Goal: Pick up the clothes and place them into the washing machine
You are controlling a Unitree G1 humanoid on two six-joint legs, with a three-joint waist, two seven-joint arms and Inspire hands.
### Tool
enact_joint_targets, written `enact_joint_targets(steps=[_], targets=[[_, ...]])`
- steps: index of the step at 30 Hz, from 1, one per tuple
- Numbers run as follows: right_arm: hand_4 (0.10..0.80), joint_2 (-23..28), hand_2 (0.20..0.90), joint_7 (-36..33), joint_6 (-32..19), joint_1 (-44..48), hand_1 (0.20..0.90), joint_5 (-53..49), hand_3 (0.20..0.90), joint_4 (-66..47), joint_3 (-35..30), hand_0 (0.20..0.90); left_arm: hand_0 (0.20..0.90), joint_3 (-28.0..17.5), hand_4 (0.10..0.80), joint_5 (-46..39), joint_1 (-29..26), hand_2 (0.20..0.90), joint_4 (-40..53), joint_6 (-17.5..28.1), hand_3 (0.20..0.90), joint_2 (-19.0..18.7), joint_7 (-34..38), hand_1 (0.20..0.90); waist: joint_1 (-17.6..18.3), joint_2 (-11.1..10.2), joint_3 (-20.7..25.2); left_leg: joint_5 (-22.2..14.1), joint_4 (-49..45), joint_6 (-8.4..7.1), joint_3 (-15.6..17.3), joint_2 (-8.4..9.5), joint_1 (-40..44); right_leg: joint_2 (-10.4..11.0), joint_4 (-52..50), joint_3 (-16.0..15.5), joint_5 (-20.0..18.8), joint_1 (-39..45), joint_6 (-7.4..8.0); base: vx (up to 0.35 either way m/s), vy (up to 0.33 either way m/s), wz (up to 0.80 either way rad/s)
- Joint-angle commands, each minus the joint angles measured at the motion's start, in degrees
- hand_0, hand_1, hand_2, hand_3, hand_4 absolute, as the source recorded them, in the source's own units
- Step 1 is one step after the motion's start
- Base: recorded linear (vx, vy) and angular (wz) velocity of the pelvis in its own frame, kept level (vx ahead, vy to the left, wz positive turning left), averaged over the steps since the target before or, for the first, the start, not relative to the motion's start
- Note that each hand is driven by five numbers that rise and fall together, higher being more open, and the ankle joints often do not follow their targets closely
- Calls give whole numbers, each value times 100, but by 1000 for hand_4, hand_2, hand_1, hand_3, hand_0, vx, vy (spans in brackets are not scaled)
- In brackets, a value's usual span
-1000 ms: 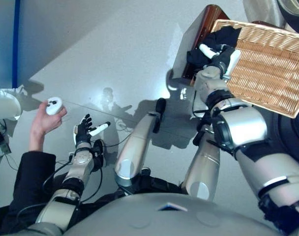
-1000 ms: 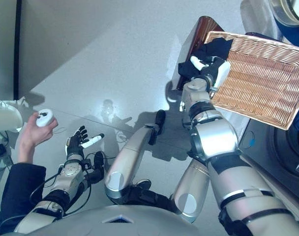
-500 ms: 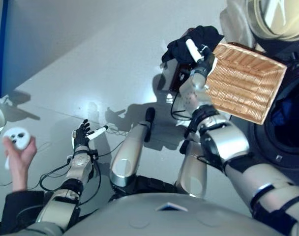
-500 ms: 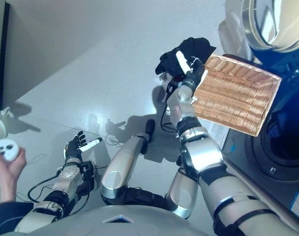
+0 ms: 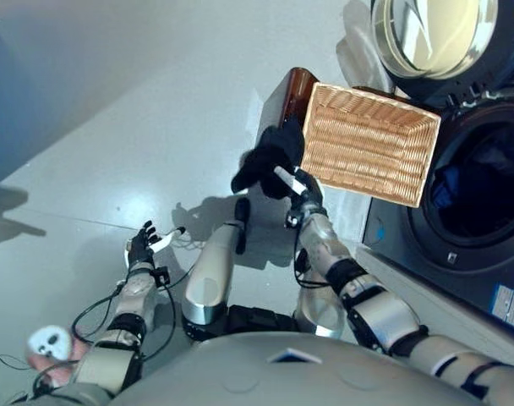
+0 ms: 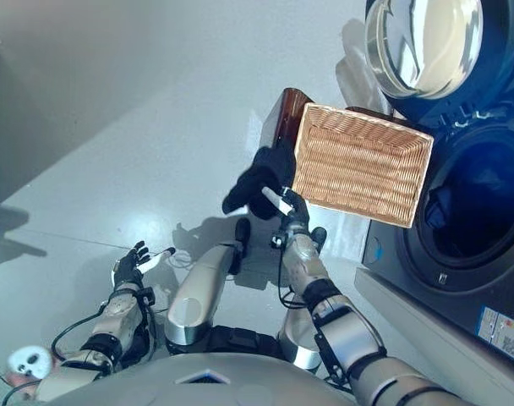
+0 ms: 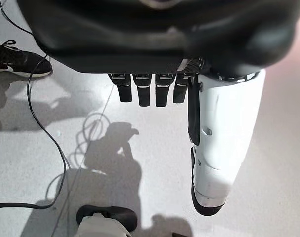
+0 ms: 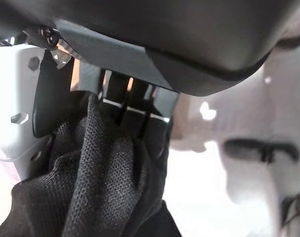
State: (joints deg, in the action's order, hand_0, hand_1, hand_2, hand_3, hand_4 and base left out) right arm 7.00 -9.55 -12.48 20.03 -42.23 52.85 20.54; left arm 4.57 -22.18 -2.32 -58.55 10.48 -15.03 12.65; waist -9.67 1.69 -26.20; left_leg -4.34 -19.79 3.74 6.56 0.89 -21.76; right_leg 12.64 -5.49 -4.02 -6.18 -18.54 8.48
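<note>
My right hand (image 5: 297,184) is shut on a black knitted garment (image 5: 264,161) and holds it in the air just left of the wicker basket (image 5: 367,144). In the right wrist view the fingers curl into the black garment (image 8: 100,192). The basket's inside shows nothing in it. To the right stands the washing machine with its round door (image 5: 426,34) swung open and its drum (image 5: 481,178) exposed; some blue cloth (image 5: 445,184) shows inside. My left hand (image 5: 142,247) hangs low on the left above the floor, open, with its fingers (image 7: 147,91) straight and holding nothing.
The basket rests on a brown stand (image 5: 291,91) beside the washer. A person's hand holding a white controller (image 5: 48,342) shows at the lower left. Grey floor spreads to the left and behind.
The camera has swung towards the washing machine. My right hand has lifted the black garment out of the basket's corner and now holds it clear of the basket's left side.
</note>
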Motion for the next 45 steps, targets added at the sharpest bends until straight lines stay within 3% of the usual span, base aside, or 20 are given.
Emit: enact_joint_targets(steps=[1, 11, 25, 29, 35, 45], targets=[[300, 431, 200, 444, -281, 336, 200, 514, 200, -626, 1, 200, 900, -61, 800, 67, 143, 900, -198, 202, 900, -39, -17, 900, 23, 234, 136, 835, 1016, -498, -163, -38, 94, -71, -627, -22, 309, 89, -62, 15, -18, -11], [300, 1504, 200, 1041, 114, 478, 200, 2214, 200, -809, 1022, 200, 900, 38, 800, 283, 126, 900, -195, 192, 900, -23, -302, 900, 141, 162, 243, 803, 1001, -544, -135, -86, 163, -115, -662, 85, 332, 76, -68, 12, -33, -5], [300, 2175, 200, 1442, 208, 129, 200, 2505, 200, -858, 823, 200, 900, 21, 800, 372, 106, 900, -277, 172, 900, 44, -503, 900, 416, 124, 363, 770, 1025, -577, 11, -155, 287, -191, -644, 273, 326, 61, -89, 1, -19, -7], [300, 2400, 200, 1536, 234, -137, 200, 2523, 200, -853, 628, 200, 900, -18, 800, 390, 90, 900, -298, 165, 900, 46, -576, 900, 517, 106, 451, 749, 1045, -595, 37, -169, 343, -200, -648, 305, 339, 81, -87, 14, -24, -6], [300, 2654, 200, 1699, 238, -778, 200, 1813, 200, -789, -280, 200, 900, -126, 800, 386, 118, 900, -394, 166, 900, 68, -658, 900, 763, 74, 494, 704, 1020, -613, 159, -196, 415, -236, -646, 454, 334, 68, -72, 1, -9, -10], [300, 2789, 200, 1539, 139, -836, 200, 1023, 200, -545, -1393, 200, 900, -226, 800, 296, 162, 900, -454, 190, 900, 95, -691, 900, 996, 151, 511, 644, 990, -623, 369, -239, 482, -298, -669, 692, 322, -23, -78, -7, -11, -15]])
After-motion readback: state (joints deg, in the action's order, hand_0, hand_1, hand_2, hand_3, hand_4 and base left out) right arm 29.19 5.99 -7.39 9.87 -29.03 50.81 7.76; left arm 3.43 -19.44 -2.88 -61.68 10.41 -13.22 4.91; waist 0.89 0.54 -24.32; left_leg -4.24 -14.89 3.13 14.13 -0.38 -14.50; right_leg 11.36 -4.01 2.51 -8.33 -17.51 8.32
